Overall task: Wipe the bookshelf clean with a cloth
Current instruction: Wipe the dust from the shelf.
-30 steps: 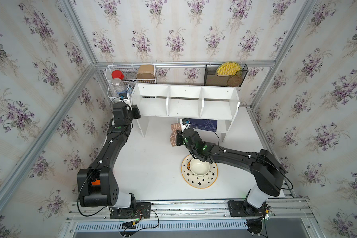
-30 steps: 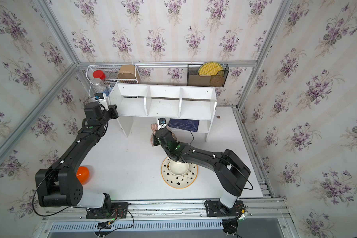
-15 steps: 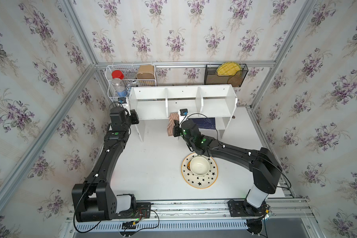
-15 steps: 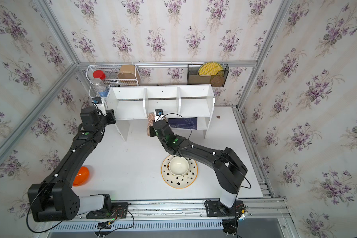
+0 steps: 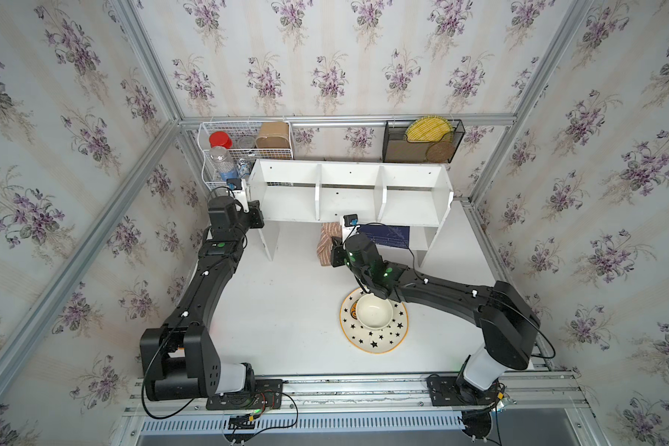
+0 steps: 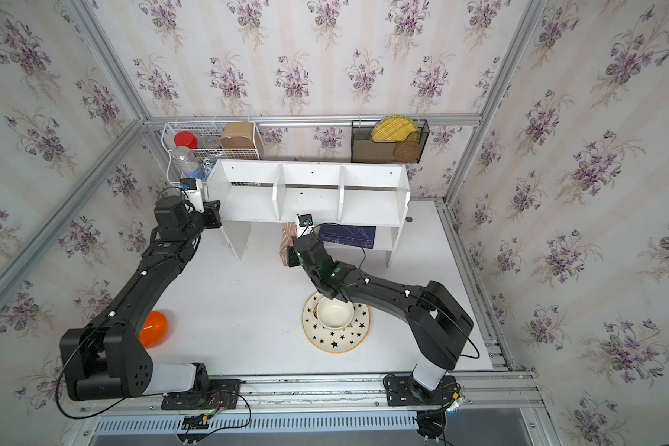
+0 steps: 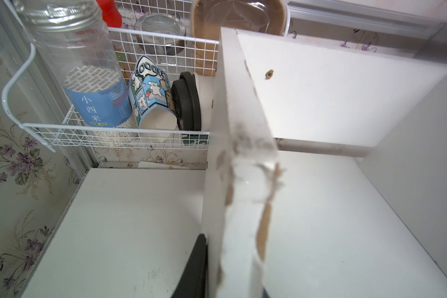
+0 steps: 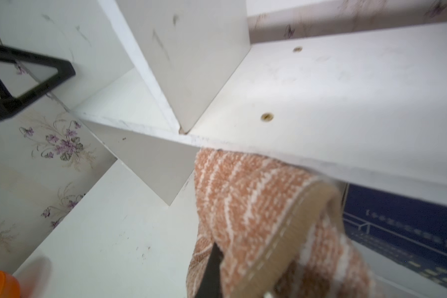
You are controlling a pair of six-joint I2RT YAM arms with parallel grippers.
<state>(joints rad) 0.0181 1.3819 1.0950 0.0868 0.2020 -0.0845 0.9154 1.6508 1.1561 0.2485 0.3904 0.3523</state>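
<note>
Purple-floral wallpaper (image 5: 325, 58) on 3 sides; white tabletop (image 5: 286, 293), alu frame (image 5: 344, 119).

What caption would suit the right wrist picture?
Striped cloth, gripped from below, meeting the front edge of the white bookshelf.

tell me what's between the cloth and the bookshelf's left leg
Nothing: only bare table lies between the cloth and that bookshelf leg, in both top views.
</note>
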